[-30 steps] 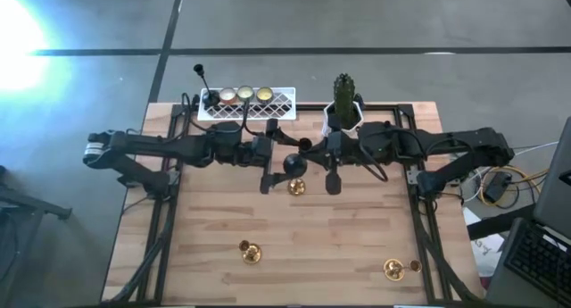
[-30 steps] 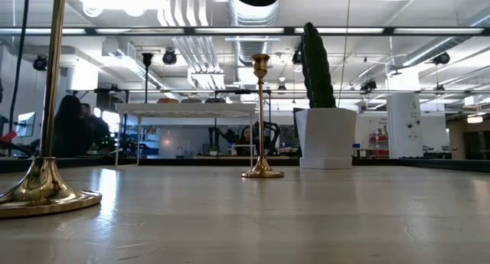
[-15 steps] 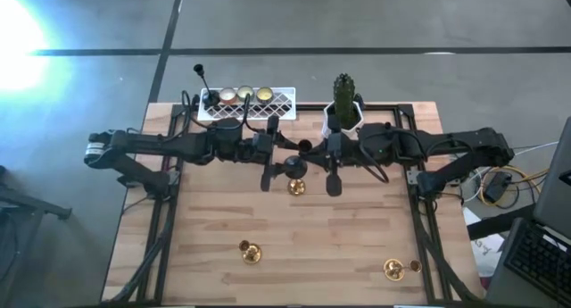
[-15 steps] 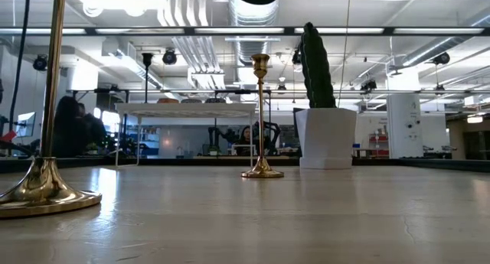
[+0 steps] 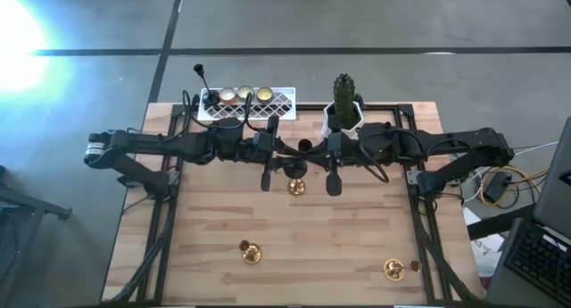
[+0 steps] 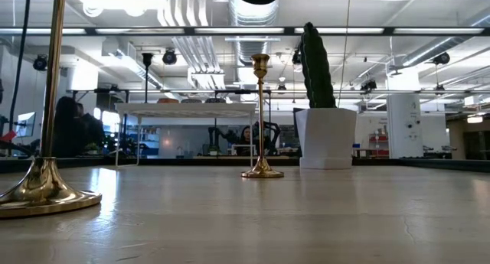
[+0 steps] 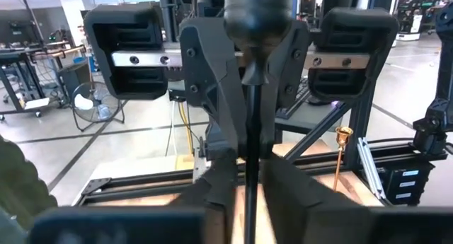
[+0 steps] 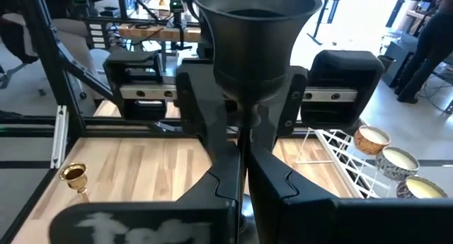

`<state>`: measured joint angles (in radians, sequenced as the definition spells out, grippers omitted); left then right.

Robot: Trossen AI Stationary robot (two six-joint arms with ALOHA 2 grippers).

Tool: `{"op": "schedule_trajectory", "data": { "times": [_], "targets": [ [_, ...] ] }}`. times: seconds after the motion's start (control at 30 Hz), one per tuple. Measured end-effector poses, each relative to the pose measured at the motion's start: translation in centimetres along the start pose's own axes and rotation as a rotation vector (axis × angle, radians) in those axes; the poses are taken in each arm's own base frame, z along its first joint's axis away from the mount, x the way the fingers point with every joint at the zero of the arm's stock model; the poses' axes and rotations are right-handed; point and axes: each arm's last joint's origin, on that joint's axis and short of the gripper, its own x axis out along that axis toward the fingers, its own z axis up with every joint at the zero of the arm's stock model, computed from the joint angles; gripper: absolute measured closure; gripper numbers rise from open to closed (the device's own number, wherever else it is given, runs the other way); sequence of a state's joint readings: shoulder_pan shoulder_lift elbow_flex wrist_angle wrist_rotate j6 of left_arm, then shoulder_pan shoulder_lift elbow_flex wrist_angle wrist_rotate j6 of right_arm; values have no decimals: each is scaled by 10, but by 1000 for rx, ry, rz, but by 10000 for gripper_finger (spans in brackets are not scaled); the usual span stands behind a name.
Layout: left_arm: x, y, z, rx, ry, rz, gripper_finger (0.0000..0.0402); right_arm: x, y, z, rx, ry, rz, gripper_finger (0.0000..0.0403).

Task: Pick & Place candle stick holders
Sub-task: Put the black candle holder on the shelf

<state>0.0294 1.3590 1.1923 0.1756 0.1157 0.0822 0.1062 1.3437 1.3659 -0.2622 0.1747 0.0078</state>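
A slim black stemmed candle holder [image 5: 296, 165] stands upright in the air between my two grippers over the table's middle. Its cup [image 8: 248, 32] is on top. My left gripper [image 5: 282, 163] and my right gripper [image 5: 316, 162] face each other, both shut on its stem. A gold stemmed holder [image 5: 296, 186] stands on its round base just below them; it also shows in the low view [image 6: 261, 118]. Two more gold ones stand near the front [image 5: 250, 251] [image 5: 393, 269]. Three cream-gold cups [image 5: 245, 95] sit in the white lattice tray [image 5: 281, 104]. A second black holder [image 5: 199, 72] stands at the tray's left end. My left gripper pinches the black holder's stem [image 7: 250, 163] between its two fingers, below the cup. It comes level from the table's left, fingers across the stem. The holder is upright and clear of the table. My right gripper pinches the same stem [image 8: 244, 148] between its two fingers, just under the cup. It comes level from the table's right, fingers across the stem. The holder is upright and clear of the table.
A white pot with a green cactus [image 5: 343, 107] stands at the far edge, right of the tray and close behind my right arm. People show in the room beyond the table [image 6: 73, 126]. Bare wood lies between the near gold holders [image 5: 321, 245].
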Motion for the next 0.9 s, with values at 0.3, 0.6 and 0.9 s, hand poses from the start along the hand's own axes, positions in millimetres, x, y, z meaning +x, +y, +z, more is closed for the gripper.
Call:
{"op": "schedule_trajectory", "data": {
  "times": [0.3, 0.6, 0.9],
  "targets": [
    [0, 2, 0, 20, 21, 2, 385, 0, 0, -1, -4, 4, -2, 394],
    [0, 2, 0, 54, 22, 5, 385, 0, 0, -1, 21, 4, -5, 386],
    [-1, 4, -1, 60, 31, 14, 385, -15, -4, -2, 13, 56, -12, 279]
  ]
}}
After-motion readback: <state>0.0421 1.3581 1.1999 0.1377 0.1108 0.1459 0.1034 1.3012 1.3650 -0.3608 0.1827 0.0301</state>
